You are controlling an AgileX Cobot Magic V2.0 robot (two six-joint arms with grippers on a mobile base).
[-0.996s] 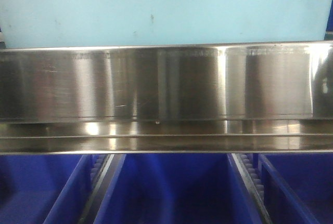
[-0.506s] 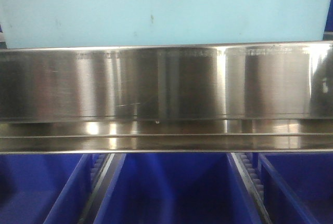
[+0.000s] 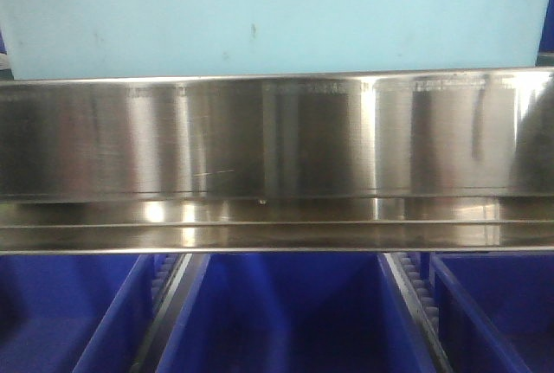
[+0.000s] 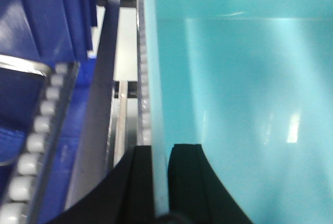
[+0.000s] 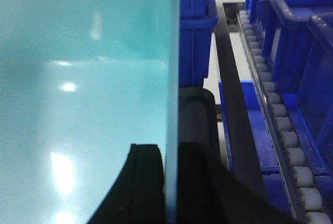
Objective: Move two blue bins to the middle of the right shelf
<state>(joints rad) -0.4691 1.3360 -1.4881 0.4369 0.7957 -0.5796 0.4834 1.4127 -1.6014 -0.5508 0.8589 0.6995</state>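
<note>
Between the left end effector (image 4: 160, 182) and right end effector (image 5: 171, 182), each clamped on a side wall, hangs the wide pale-cyan plastic bin (image 3: 260, 18), long axis crosswise, just above the shiny stainless-steel shelf lip (image 3: 277, 139).

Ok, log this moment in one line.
left jaws: shut on pale blue bin wall | right jaws: shut on opposite wall | bin: above shelf lip

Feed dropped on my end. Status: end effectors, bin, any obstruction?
Left end effector shut on bin wall; right end effector shut on opposite wall. Bin behind shelf lip, base hidden. Dark bins below, nothing blocking seen.
</note>
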